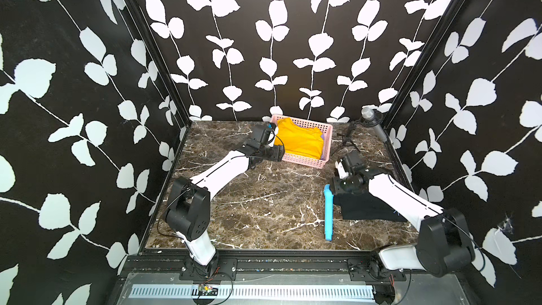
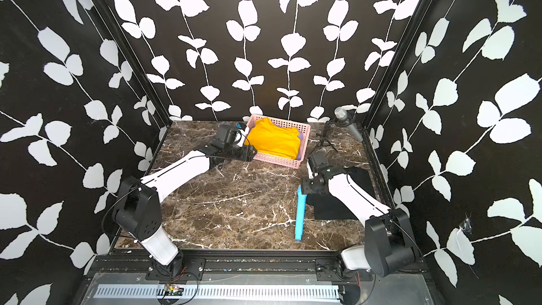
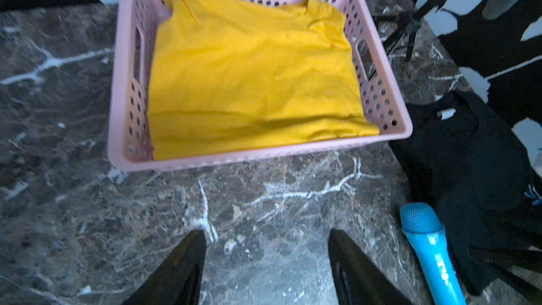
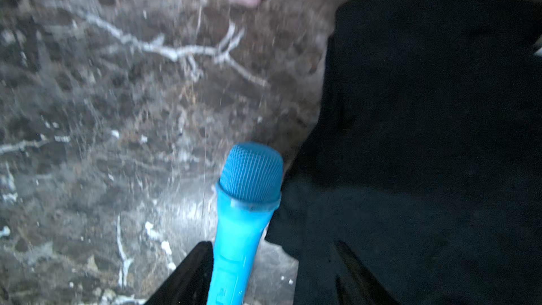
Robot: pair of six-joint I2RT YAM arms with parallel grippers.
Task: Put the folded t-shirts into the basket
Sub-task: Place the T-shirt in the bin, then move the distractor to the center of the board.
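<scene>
The pink basket (image 1: 305,163) (image 3: 264,154) stands at the back of the marble table. A folded mustard yellow t-shirt (image 1: 300,140) (image 3: 252,77) fills it, and a lilac edge (image 2: 300,145) peeks out beneath. A black folded t-shirt (image 1: 366,209) (image 4: 425,112) lies on the table at front right, partly under my right arm. My left gripper (image 3: 267,233) (image 1: 275,154) hangs open over bare marble by the basket's near left corner. My right gripper (image 4: 271,243) is open above the black shirt's left edge. The blue toy microphone (image 4: 249,186) lies on the table below its left finger.
The blue toy microphone (image 1: 328,215) runs lengthwise along the black shirt's left side. A grey microphone on a small black tripod (image 1: 372,121) stands in the back right corner, right of the basket. Black walls with a leaf pattern close in three sides.
</scene>
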